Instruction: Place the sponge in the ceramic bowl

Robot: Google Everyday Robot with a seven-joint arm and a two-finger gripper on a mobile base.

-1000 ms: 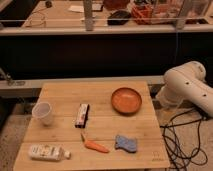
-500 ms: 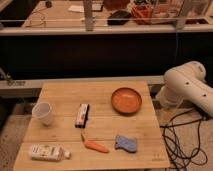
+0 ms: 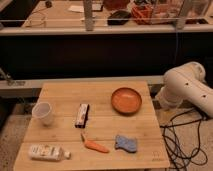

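— Six things on the pale wooden table (image 3: 110, 127), by my count. Where's the one that matters?

— The small flat blue-grey sponge with wavy edges (image 3: 125, 143) lies near the front edge, just right of the orange carrot (image 3: 95, 146) and not touching it. The shallow round orange-brown ceramic bowl (image 3: 126, 100) sits further back, almost straight behind the sponge. It holds nothing.

— So there's bare wood between the two. And the gripper?

— I can't find it. Only the bulky white robot arm (image 3: 185, 90) shows, tucked off the table's right side above the black cables (image 3: 185, 142). I can't make out the gripper, so open or closed, I can't tell.

— Anything in the way?

— I'd judge not. The white cup (image 3: 43, 113), the dark oblong packet (image 3: 81, 115) and the white bottle lying on its side (image 3: 46, 152) all sit to the left. That leaves the lane from sponge to bowl free, which is handy for a reach from the right.
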